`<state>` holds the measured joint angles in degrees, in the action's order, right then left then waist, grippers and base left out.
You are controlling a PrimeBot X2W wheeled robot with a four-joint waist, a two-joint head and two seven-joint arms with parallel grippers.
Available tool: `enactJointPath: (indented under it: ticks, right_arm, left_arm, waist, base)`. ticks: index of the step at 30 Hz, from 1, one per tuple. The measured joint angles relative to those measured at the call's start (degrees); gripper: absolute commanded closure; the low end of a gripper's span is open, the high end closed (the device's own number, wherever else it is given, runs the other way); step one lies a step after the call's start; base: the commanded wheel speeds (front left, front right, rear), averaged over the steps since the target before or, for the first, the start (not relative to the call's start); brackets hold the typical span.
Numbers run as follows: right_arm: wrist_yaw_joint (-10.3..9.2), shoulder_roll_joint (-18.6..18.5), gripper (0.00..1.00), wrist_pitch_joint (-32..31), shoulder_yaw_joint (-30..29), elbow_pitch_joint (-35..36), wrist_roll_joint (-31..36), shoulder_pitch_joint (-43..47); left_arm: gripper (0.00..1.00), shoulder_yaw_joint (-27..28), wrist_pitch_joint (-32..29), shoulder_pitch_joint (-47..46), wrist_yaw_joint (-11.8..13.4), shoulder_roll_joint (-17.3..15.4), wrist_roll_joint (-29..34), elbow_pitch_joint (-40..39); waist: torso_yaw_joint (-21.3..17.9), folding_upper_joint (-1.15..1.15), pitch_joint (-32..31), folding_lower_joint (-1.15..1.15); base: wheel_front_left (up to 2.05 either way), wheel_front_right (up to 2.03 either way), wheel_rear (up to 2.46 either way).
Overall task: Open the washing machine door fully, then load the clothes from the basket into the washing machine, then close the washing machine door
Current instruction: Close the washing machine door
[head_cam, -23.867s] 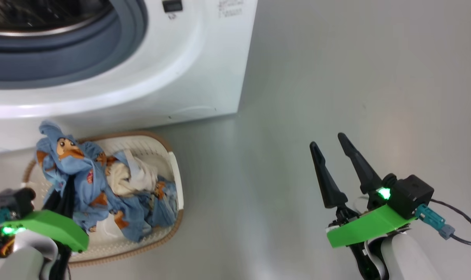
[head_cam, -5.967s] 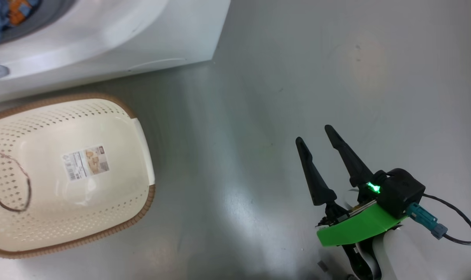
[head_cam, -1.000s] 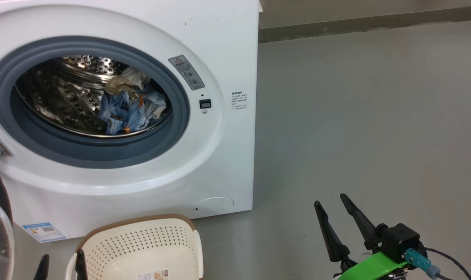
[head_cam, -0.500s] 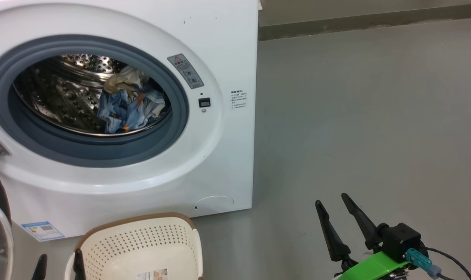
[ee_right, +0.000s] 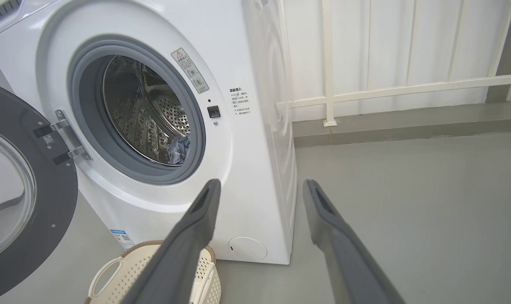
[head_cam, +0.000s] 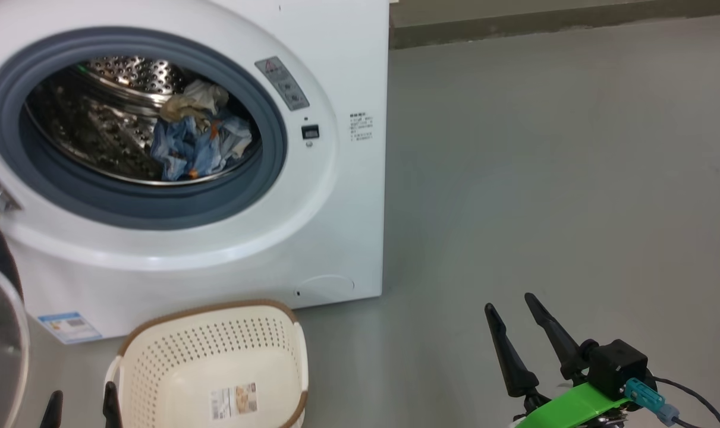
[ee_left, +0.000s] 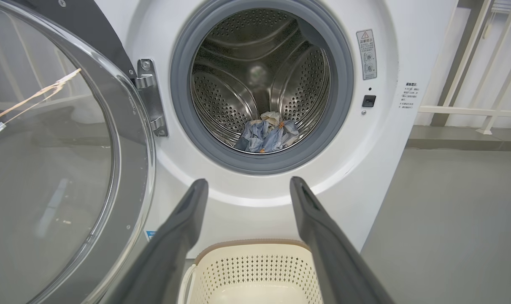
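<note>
Clothes are lodged inside the washing machine, basket set before it. Left gripper and right gripper jaws are released.

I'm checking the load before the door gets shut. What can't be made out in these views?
- the washing machine door: head view, cut off by the left edge; left wrist view, by left and bottom edges.
- the clothes: right wrist view, mostly behind the gasket.
- the basket: left wrist view, floor cut off by the bottom edge.
- warning label: head view, print too small.
</note>
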<state>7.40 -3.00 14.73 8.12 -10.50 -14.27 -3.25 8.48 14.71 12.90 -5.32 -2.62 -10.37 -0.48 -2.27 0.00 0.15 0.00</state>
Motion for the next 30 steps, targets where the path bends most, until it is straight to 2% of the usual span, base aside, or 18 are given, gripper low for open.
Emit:
enactJointPath:
  ticks: [13,30]
  right_arm:
    - [0.0,0.01,0.0,0.0,-0.65,0.38,-0.01,1.15]
    - [0.0,0.03,0.0,0.0,-0.93,0.37,0.04,1.15]
  left_arm:
    - [0.0,-0.21,0.0,-0.28,-0.57,0.02,-0.01,0.32]
    - [0.0,-1.63,0.0,-0.28,-0.47,0.02,-0.42,0.58]
  waist:
    - [0.57,0.0,0.06,0.0]
    - [2.64,0.0,-1.17,0.0]
  base:
    - [-1.67,1.67,0.0]
    - [-0.16,0.16,0.0]
